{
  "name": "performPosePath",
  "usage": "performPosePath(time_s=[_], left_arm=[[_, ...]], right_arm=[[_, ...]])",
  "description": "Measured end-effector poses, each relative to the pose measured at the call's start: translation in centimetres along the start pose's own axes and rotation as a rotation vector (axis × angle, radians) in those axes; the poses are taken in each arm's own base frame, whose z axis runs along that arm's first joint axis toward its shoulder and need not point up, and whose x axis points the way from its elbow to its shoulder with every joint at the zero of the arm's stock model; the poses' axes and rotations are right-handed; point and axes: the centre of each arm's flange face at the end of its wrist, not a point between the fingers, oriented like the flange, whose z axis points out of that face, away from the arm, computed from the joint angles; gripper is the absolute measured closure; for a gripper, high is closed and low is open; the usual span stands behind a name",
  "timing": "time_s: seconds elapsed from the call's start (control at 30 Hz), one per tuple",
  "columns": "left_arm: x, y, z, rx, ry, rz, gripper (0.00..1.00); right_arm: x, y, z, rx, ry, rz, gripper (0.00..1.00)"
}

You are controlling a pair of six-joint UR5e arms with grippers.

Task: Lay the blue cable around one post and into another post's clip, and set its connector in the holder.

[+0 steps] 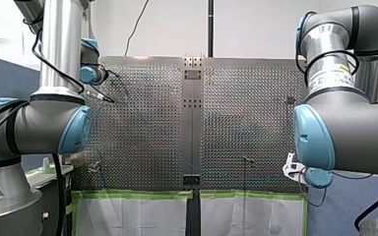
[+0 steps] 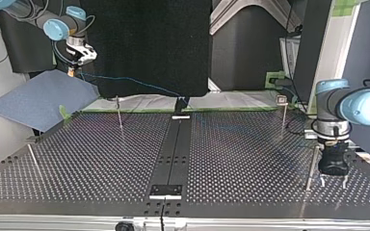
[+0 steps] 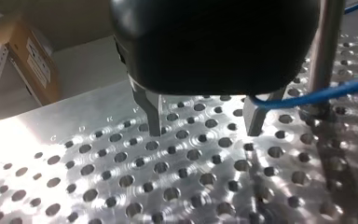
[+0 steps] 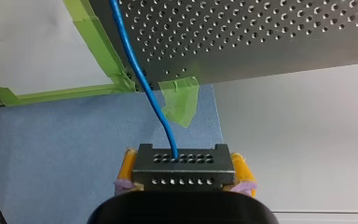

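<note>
My right gripper (image 4: 184,171) is shut, its yellow pads (image 4: 129,168) clamped on a dark grey connector block (image 4: 182,161). It hangs off the table's edge, above a blue sheet. The blue cable (image 4: 135,65) runs from the block up onto the perforated table. In the top view this gripper (image 2: 77,54) is at the far left, and the cable (image 2: 135,85) stretches from it toward the table's middle. My left gripper (image 3: 205,133) stands open just above the table, metal fingers apart with nothing between them. The cable (image 3: 317,93) passes beside one finger and around a steel post (image 3: 325,51).
Thin posts stand on the table (image 2: 101,163) in the top view: one (image 2: 119,113) at the back left, one (image 2: 33,159) at the left edge, one with a clip (image 2: 282,101) at the back right. A black plate (image 2: 165,190) sits on the centre strip. Green tape (image 4: 179,100) lines the edge.
</note>
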Motion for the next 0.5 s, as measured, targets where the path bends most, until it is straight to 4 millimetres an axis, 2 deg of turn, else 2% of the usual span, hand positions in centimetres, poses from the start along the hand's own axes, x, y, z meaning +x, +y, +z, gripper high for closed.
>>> performPosePath(time_s=[0.27,0.3,0.33,0.4,0.5], left_arm=[[0.49,0.68,-0.52,-0.010,0.012,0.001,0.14],[0.56,0.68,-0.54,-0.009,0.016,0.002,0.08],[0.62,0.68,-0.55,-0.008,0.019,0.004,0.08],[0.74,0.64,-0.56,-0.005,0.025,0.007,0.00],[0.85,0.64,-0.60,-0.005,0.032,0.009,0.00]], right_arm=[[-0.05,-0.16,-0.02,0.003,-0.001,-0.002,1.00],[-0.05,-0.16,-0.03,0.003,-0.001,-0.002,1.00],[-0.05,-0.17,-0.03,0.003,-0.001,-0.002,1.00],[-0.06,-0.20,-0.04,0.004,-0.001,-0.003,1.00],[-0.08,-0.21,-0.05,0.004,-0.001,-0.003,1.00]])
